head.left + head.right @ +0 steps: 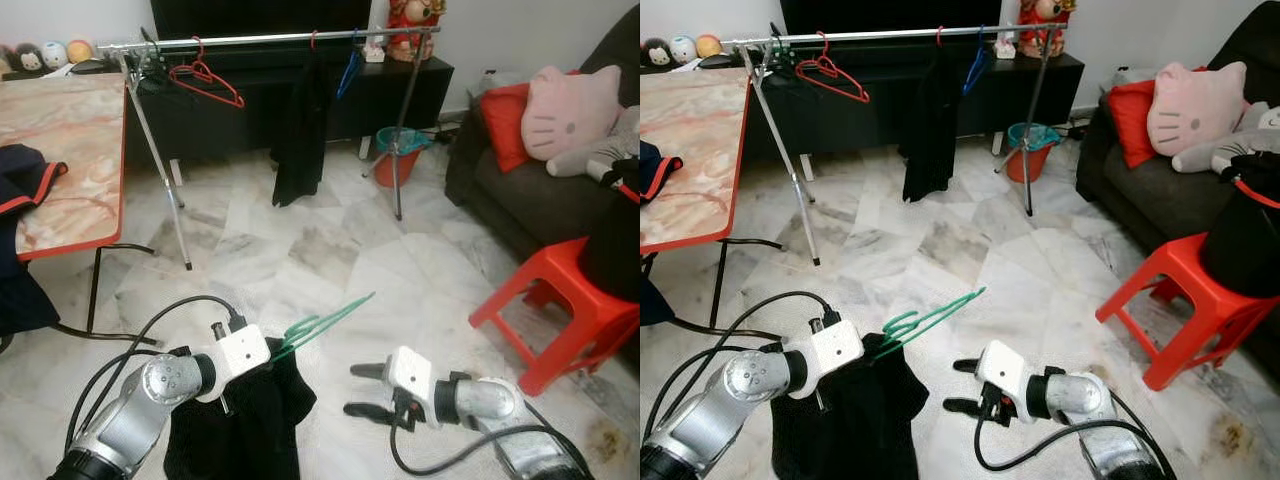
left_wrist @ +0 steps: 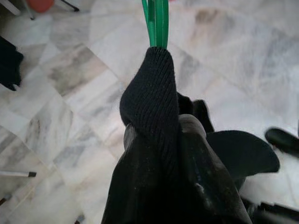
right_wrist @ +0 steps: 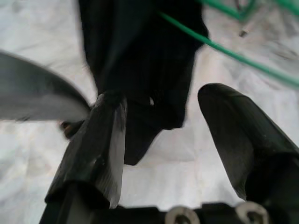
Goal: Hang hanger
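**Robot holds green hanger w/ black garment, short of clothes rail**

A silver clothes rail (image 1: pixel 270 40) on slanted legs spans the far side of a marble-floored living room, in front of a dark TV cabinet (image 1: pixel 290 95). On the rail: a red hanger (image 1: pixel 205 80) near its left end, a black garment (image 1: pixel 300 130) hanging at mid-rail, a blue hanger (image 1: pixel 349 68) just right of that. A red-and-teal bucket (image 1: pixel 400 155) sits on the floor by the rail's right leg. Left of the rail, an orange-edged table (image 1: pixel 70 150) w/ dark clothing draped over its near edge. Right of the rail, well apart, a dark sofa (image 1: pixel 520 190) w/ a pink cat cushion (image 1: pixel 572 108), and a red plastic stool (image 1: pixel 560 310) nearer the robot. Open floor lies btwn the robot and the rail.

The left gripper (image 1: pixel 270 352), low and well short of the rail, is closed on the green hanger (image 1: pixel 325 322) through the knit collar of a black top (image 1: pixel 240 420). In the left wrist view the green hanger's wires come out of the ribbed collar past the fingers, pointing toward the rail. The black top droops below the left gripper toward the floor.

The right gripper (image 1: pixel 362 390) hovers beside it, fingers spread apart, holding nothing. In the right wrist view the black top hangs just beyond the two fingers and the green wire crosses past them, apart from both.
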